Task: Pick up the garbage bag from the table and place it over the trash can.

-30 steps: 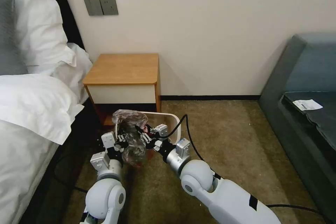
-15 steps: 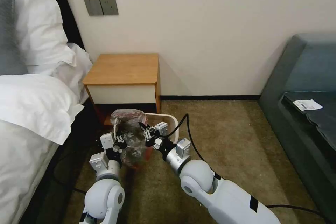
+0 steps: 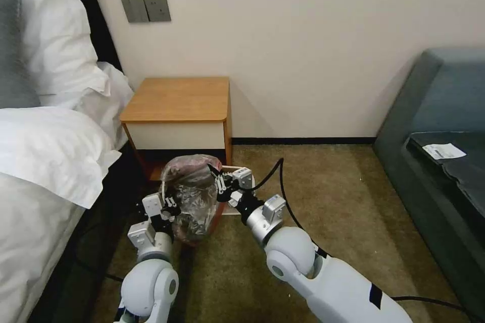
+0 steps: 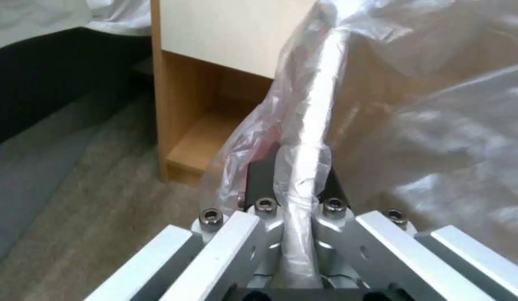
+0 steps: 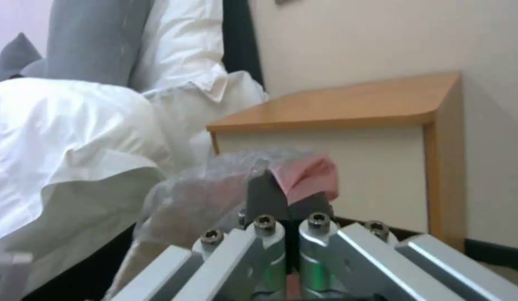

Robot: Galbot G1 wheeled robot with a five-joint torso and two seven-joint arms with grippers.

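The garbage bag [image 3: 192, 197] is crinkly clear plastic with a red band. It hangs stretched between both grippers, low in front of the table [image 3: 177, 98]. My left gripper [image 3: 169, 204] is shut on the trash can's rim, with the bag over it, on the near left side. My right gripper [image 3: 217, 181] is shut on the red rim [image 5: 306, 175] on the far right side. The trash can [image 3: 236, 167] stands on the carpet under and behind the bag. Only a strip of its cream rim shows past the right gripper.
A bed with white pillows [image 3: 45, 146] runs along the left, close to my left arm. The table's lower shelf [image 4: 203, 142] is just beyond the bag. A dark sofa [image 3: 439, 161] stands at the right. Open carpet [image 3: 323, 197] lies between.
My right gripper has moved away from me and to the right with the red rim, pulling the bag wider. The bag now hides most of the trash can. The left gripper has barely shifted.
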